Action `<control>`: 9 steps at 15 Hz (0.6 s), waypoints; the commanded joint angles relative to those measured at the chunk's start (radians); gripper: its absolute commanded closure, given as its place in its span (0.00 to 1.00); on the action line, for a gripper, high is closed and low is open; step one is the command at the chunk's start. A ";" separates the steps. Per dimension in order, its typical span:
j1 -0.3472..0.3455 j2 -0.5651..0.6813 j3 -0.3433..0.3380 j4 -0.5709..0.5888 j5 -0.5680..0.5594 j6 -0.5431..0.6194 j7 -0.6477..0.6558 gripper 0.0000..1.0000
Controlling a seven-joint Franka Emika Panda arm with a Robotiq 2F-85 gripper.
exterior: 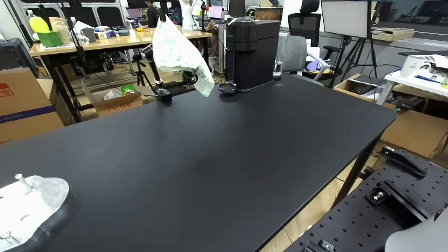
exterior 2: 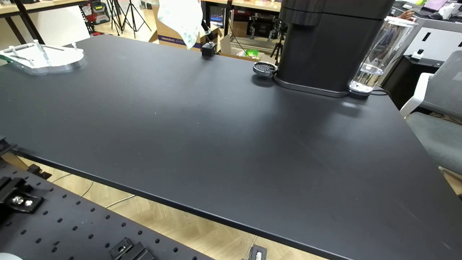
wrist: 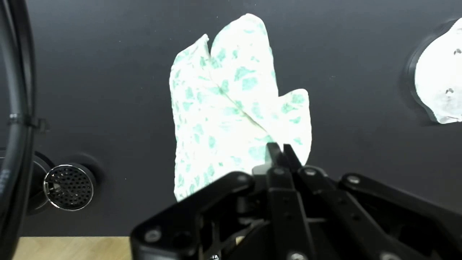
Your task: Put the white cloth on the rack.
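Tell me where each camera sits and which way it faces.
Wrist view: mounted behind the gripper, facing down onto the white cloth.
In an exterior view: outside, looking across the black table; gripper at the top edge.
In an exterior view: outside, looking down toward the coffee machine; no gripper.
Both exterior views share table, cloth and coffee machine.

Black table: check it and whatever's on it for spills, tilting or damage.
Nothing stands out: I see no spill or damage on the table. The coffee machine stands upright; the pegged white board lies flat. The white cloth hangs lopsided from the gripper, natural for held fabric.
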 commanded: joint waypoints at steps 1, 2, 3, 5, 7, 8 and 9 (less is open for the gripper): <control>0.007 0.023 -0.003 0.046 0.009 -0.016 0.035 1.00; 0.007 0.023 -0.003 0.047 0.008 -0.020 0.036 1.00; 0.007 0.024 -0.003 0.049 0.008 -0.025 0.037 1.00; 0.007 0.025 -0.003 0.051 0.010 -0.032 0.040 1.00; 0.007 0.025 -0.003 0.052 0.015 -0.036 0.048 1.00; 0.007 0.025 -0.003 0.053 0.018 -0.036 0.055 1.00; 0.007 0.025 -0.004 0.052 0.022 -0.034 0.063 1.00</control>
